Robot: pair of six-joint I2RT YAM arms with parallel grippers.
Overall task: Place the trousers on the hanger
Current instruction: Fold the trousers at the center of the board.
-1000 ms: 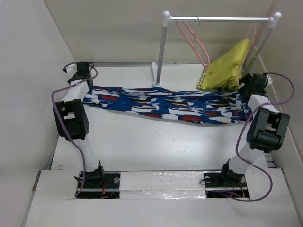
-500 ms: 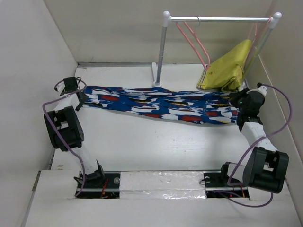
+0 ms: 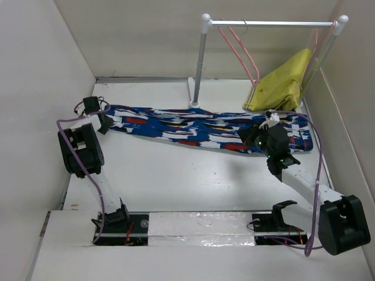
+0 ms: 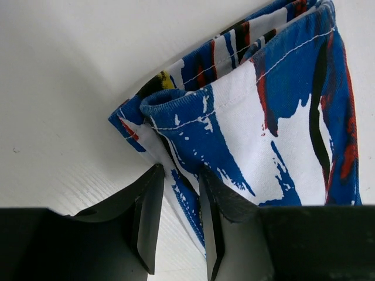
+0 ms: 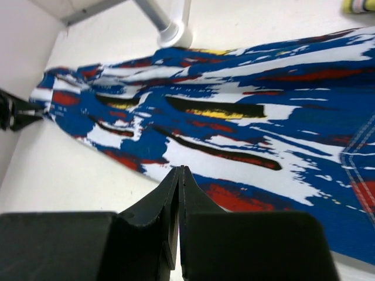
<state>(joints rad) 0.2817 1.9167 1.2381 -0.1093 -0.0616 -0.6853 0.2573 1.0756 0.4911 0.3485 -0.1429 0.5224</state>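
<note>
The trousers (image 3: 205,129), bright blue with white, red, yellow and black splashes, lie stretched left to right across the table. My left gripper (image 3: 108,122) is at their left end. In the left wrist view its fingers (image 4: 181,170) stand apart, and the folded edge of the trousers (image 4: 252,111) lies in the gap. My right gripper (image 3: 251,136) hovers over the right half of the trousers (image 5: 246,117), shut with nothing between its fingertips (image 5: 179,168). The pink hanger (image 3: 240,52) hangs bare from the rail at the back.
A white rack with a metal rail (image 3: 275,24) stands at the back; its left post (image 3: 199,64) meets the table just behind the trousers. A yellow-green garment (image 3: 281,82) hangs at the rail's right end. Walls stand close on both sides.
My right gripper has moved away from the trousers' right end, shut, and swung left over them. That end lies on the table. The left arm has moved down.
</note>
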